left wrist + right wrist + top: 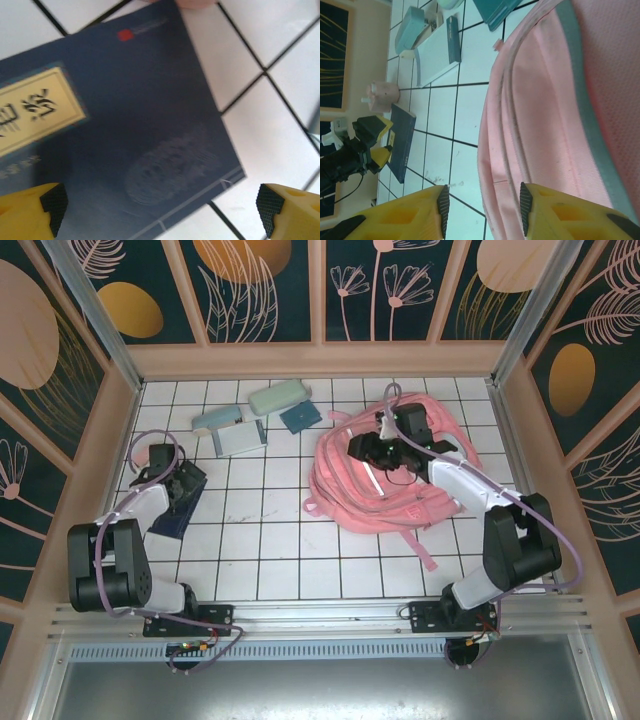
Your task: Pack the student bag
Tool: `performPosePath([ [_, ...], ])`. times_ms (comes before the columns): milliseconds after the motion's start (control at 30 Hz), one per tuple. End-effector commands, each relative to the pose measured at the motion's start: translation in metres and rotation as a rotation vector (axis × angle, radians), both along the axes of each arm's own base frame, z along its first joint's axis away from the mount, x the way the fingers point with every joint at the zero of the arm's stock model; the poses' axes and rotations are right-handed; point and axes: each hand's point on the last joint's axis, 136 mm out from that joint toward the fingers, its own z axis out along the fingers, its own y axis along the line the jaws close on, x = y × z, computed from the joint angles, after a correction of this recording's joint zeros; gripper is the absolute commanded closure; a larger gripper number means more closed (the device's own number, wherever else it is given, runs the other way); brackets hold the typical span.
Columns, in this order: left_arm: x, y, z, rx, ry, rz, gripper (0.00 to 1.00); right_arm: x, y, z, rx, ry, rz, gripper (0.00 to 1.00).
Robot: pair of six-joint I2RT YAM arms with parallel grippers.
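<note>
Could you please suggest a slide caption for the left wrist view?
Open left hand hovering above a dark blue book on the white tiled table.

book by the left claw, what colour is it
Dark navy book with cream label, best in left wrist view.

Pink student bag [335, 472] with grey stripe, navy book [140, 125] with cream label, white table [260, 542] gridded black.

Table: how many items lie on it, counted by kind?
Backpack: 1, the student bag
Books and notebooks: 3, navy book, white notebook, teal booklet
Cases: 2, mint case, pale blue case
Small pink object: 1
Total: 7
</note>
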Motion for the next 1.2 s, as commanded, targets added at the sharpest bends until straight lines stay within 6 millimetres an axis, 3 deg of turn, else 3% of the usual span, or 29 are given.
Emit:
performPosePath([
  [0,-0.021,-0.004,-0.027,-0.058,0.083,-0.004,0.02,0.007,0.015,0.017,0.013,-0.066,0.018,0.53],
  [133,-0.030,-0.027,-0.044,-0.200,0.068,-0.005,0.02,0.002,0.028,0.020,0.018,-0.073,0.043,0.49],
  [300,-0.036,-0.065,-0.043,-0.445,-0.057,0.030,0.05,0.000,0.039,0.020,0.028,-0.071,0.061,0.47],
  [600,-0.026,-0.143,-0.013,-0.661,-0.189,0.002,0.04,-0.001,0.067,0.010,0.038,-0.053,0.106,0.46],
  [833,-0.017,-0.194,0.013,-0.711,-0.224,-0.078,0.03,-0.015,0.118,-0.007,0.038,-0.024,0.185,0.47],
  [900,-0.016,-0.192,0.021,-0.687,-0.226,-0.090,0.04,-0.019,0.132,-0.015,0.032,-0.009,0.205,0.48],
  [1000,-0.016,-0.174,0.033,-0.547,-0.228,-0.099,0.03,-0.027,0.153,-0.027,0.027,0.012,0.240,0.51],
  [1167,-0.028,-0.136,0.030,-0.343,-0.162,-0.122,0.09,-0.034,0.181,-0.046,-0.017,0.016,0.282,0.55],
])
